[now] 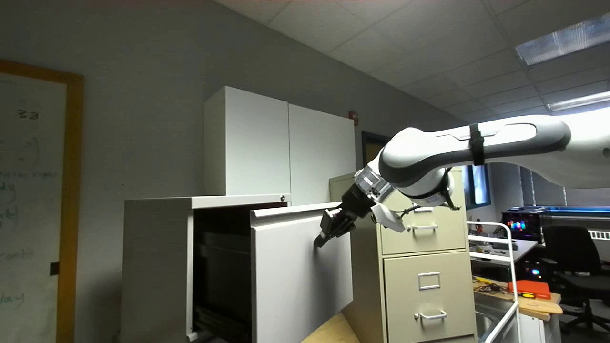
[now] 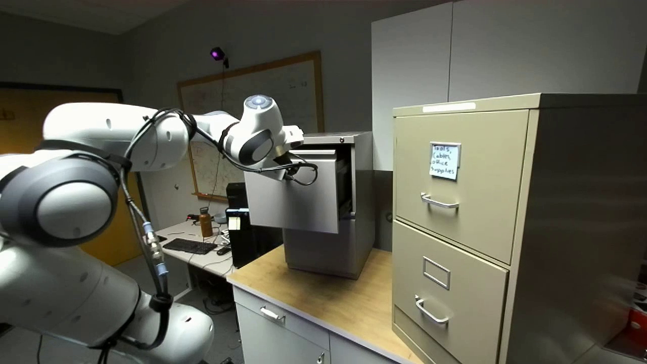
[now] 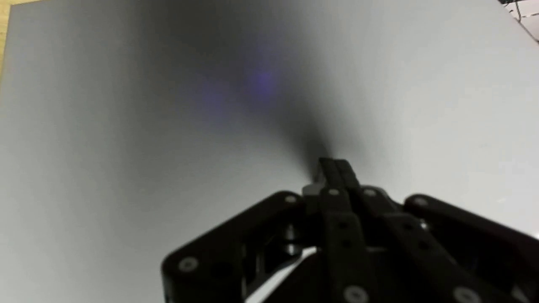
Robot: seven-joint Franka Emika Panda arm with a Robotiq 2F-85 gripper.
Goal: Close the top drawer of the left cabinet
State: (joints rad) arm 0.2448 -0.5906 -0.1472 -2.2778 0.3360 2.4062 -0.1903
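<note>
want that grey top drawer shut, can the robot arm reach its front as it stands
Likely yes: the shut gripper points at the pulled-out top drawer, with nothing visible between them; whether it touches, I can't tell.

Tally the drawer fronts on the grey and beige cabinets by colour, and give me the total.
Grey: 2, the open top drawer and the lower grey drawer beneath it
Beige: 2, the upper beige drawer and the lower beige drawer
Total: 4
</note>
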